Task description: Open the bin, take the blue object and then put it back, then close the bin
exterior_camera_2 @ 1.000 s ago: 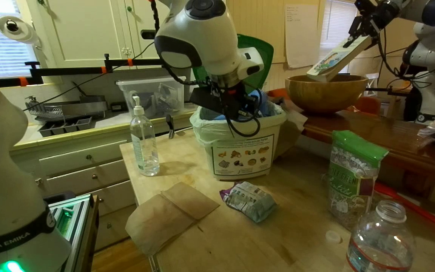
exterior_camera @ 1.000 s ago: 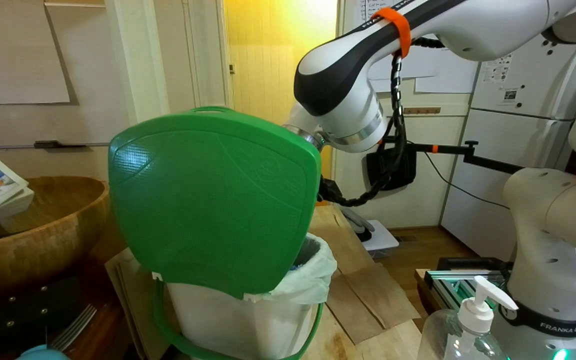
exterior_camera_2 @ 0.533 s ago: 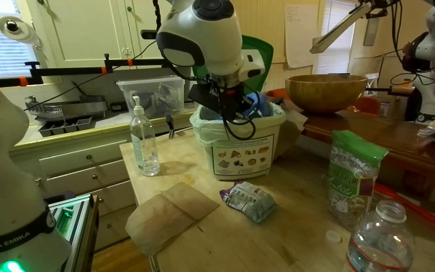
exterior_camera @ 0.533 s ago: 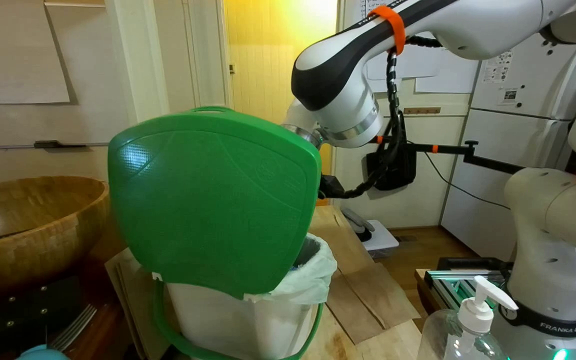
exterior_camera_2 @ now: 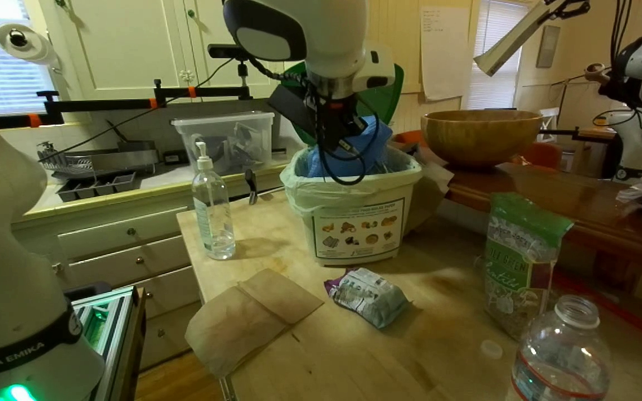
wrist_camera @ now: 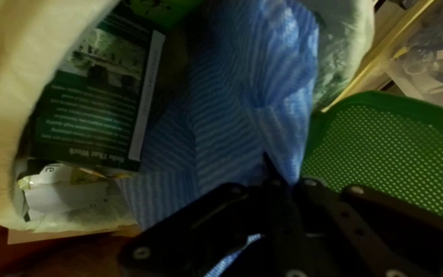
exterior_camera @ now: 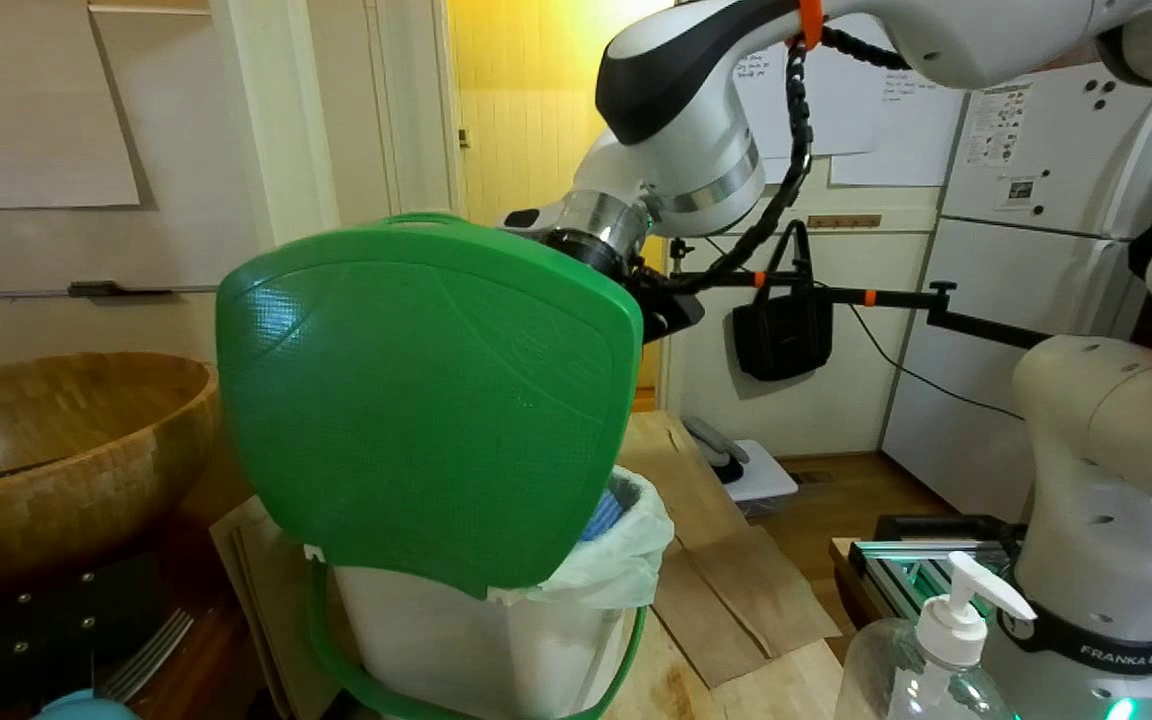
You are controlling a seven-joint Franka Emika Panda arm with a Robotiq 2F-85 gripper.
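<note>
Rising out of the bin is the blue cloth, so yeah, looks like the grab worked. A second ago the jaws were down low at the bin's mouth with the cloth mostly sunk behind them; now the arm is higher and a big blue bunch stands above the rim. In an exterior view there's even a stripy wedge showing past the right edge of the green lid, where before it was barely a speck. Wrist view has the jaws closed over a fold near the cloth's edge, with the rest draping past a dark green box or book into the bin; how deep it goes, can't tell. Lid's up on the far side, pump bottle to the left, a crinkly packet on the near part of the bench. Task-wise I'd call opening done and taking underway, so putting it back and closing up are left. Pinch seems small, so a snag could pull it loose imo.
</note>
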